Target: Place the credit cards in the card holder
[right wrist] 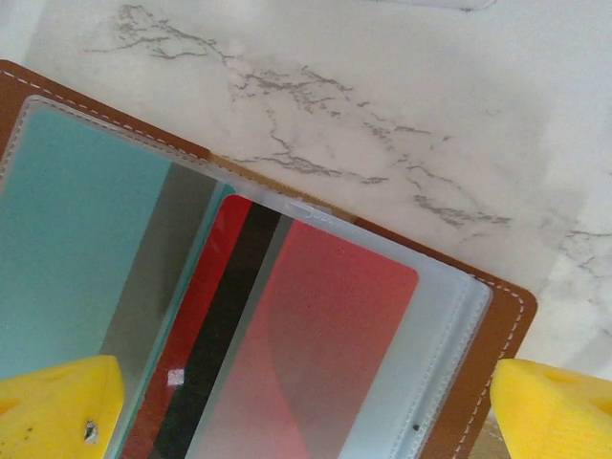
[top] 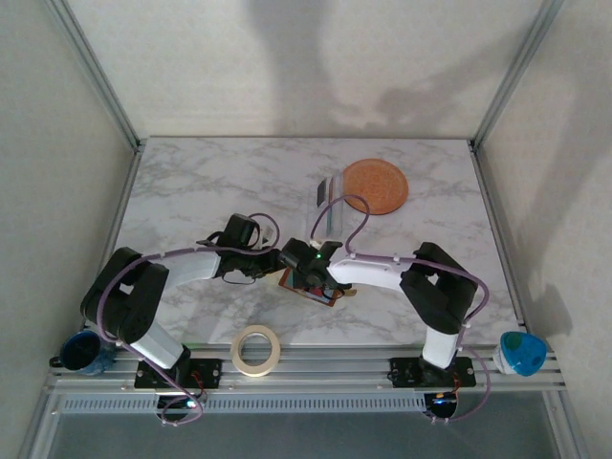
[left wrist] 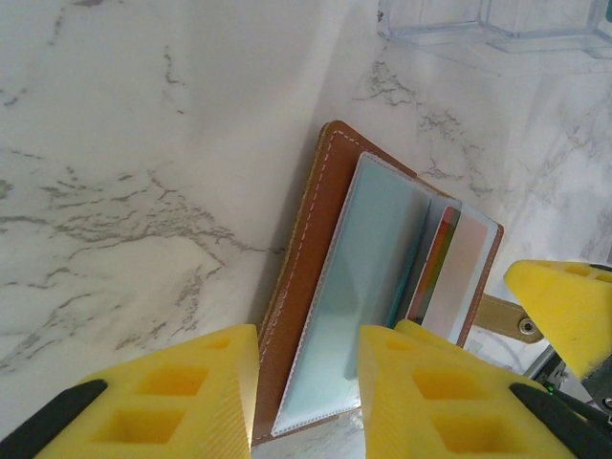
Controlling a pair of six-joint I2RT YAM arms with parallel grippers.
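- Card holder (top: 311,287) (left wrist: 301,287) (right wrist: 502,335): brown leather with pale stitching, open and flat on the marble table (top: 191,191), front of centre, under both wrists. Strap tab (left wrist: 502,316) out at one side.
- Credit cards (right wrist: 86,249) under the clear inner pockets: a teal one on one half, a red card with a black stripe (right wrist: 316,354) on the other.
- Left gripper (top: 275,256) (left wrist: 306,382) low over the holder's stitched edge, yellow fingers parted by a narrow gap, nothing pinched between them.
- Right gripper (top: 302,272) (right wrist: 306,421) directly above the pockets, jaws spread wide and empty. One pad over the teal half, the other just off the stitched corner.
- One right finger (left wrist: 564,311) in the left wrist view, just beside the strap tab. Both arms crowded over the same small spot.
- Clear plastic tray (top: 325,203) (left wrist: 488,24) just beyond the holder, toward the far edge. Round orange plate (top: 375,185) beside it, to the right.
- Tape roll (top: 255,349) at the near edge, between the arm bases.
- Blue cup (top: 84,352) on the rail at far left, blue-and-white object (top: 522,352) at far right.
- Open marble left of the holder and across the far left corner, with a narrower bare strip at the right. Walls close on three sides of the table.
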